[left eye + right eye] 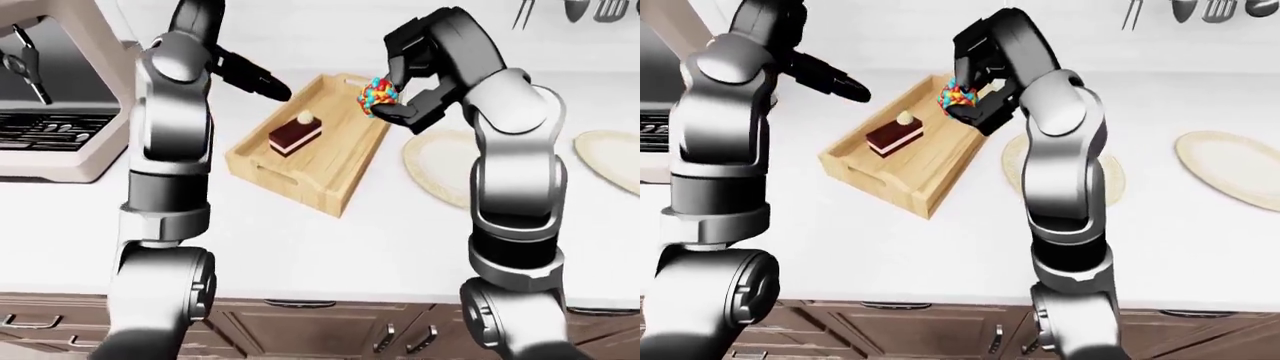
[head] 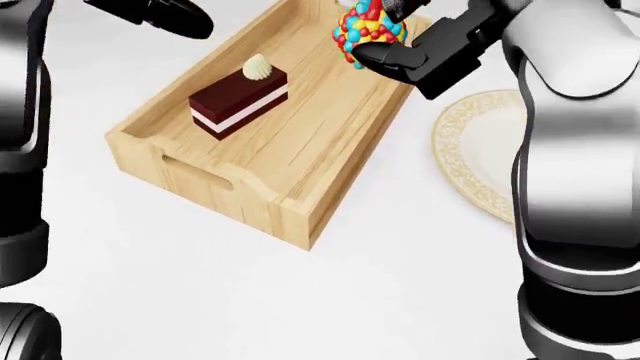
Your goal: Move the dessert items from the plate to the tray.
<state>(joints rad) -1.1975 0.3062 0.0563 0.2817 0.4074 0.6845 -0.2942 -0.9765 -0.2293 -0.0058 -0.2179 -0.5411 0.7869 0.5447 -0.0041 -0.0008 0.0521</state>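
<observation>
- Head view: our right hand [image 2: 395, 41] clamps its black fingers [image 2: 420, 64] on the ball [image 2: 367, 28], a lump of red, blue and yellow beads, and holds it over the far right part of the tray [image 2: 300, 142].
- The cake [image 2: 238, 100], dark with a white layer and a cream dab on top, lies on the tray floor toward its left wall, free of any hand.
- Our left hand [image 2: 160, 13] shows as black fingers at the top left, outside the tray's left wall and apart from the cake; we cannot tell from this view how the fingers stand.
- The gold-rimmed plate [image 2: 470, 169] lies right of the tray on the white counter [image 2: 330, 300], partly hidden by our right arm.
- Left-eye view: the left hand [image 1: 255, 77] points toward the tray's far left corner with its fingers stretched out, gripping nothing.
- The ball sits above the tray's right rim, and a second plate [image 1: 610, 157] lies further right.
- A coffee machine [image 1: 50, 90] stands at the far left, and drawers [image 1: 330, 330] run under the counter edge.
- Right-eye view: we see the same layout, with the right hand [image 1: 975, 94] wrapped round the ball above the tray and the cake inside it.
</observation>
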